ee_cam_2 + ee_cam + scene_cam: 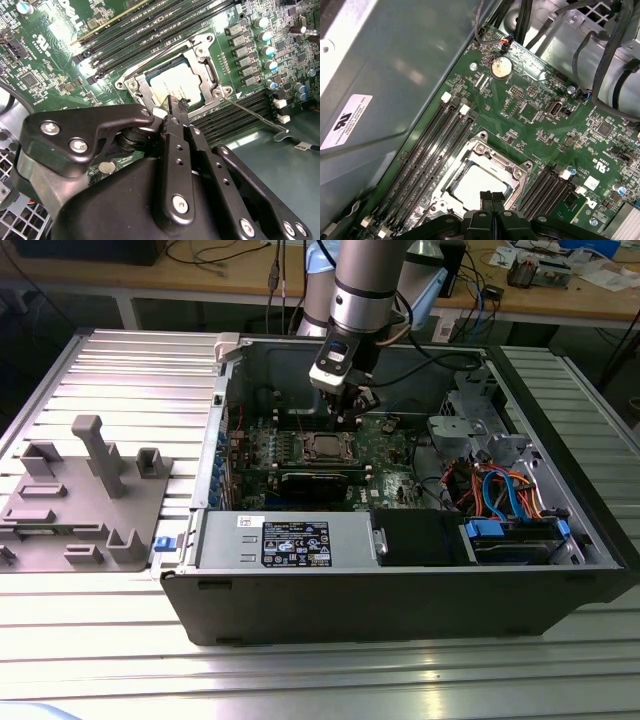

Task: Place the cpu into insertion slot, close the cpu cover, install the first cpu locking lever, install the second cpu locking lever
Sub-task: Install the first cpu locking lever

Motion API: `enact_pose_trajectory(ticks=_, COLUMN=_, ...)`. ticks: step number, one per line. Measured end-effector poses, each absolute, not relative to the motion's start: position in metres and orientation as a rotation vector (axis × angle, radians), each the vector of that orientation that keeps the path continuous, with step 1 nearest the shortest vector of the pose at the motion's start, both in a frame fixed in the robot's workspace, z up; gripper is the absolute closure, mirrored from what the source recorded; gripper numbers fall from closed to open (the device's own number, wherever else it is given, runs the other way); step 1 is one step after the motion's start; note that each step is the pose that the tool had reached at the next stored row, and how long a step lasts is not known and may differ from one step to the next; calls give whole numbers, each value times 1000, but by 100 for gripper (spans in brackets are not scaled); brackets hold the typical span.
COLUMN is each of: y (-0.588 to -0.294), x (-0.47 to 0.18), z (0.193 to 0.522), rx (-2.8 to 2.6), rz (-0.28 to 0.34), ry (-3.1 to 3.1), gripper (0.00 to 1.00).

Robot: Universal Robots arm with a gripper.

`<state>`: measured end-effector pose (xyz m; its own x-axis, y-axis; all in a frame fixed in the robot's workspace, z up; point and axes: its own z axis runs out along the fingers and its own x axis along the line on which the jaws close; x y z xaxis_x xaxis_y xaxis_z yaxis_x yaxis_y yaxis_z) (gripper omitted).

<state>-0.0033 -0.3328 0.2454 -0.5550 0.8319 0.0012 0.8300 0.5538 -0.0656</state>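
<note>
The cpu lies flat, its silvery top up, in the insertion slot on the green board. Its contact field is hidden beneath the chip. The cpu cover is a silvery frame lying down around the chip. A thin locking lever rod slants out from the socket corner over the memory slots. My gripper hangs just above the socket's edge. Its fingers are shut together with nothing between them.
Long black memory slots flank the socket on both sides. The case wall stands close by. A power supply, blue cables and a drive cage fill the case's near and right parts. A grey fixture sits outside, at the exterior view's left.
</note>
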Motion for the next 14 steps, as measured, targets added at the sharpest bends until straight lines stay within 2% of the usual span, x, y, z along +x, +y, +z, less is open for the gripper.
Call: enact_pose_trajectory(ticks=14, y=-333, x=-3, z=245, rx=-1425, rz=90, ry=-2764, gripper=89)
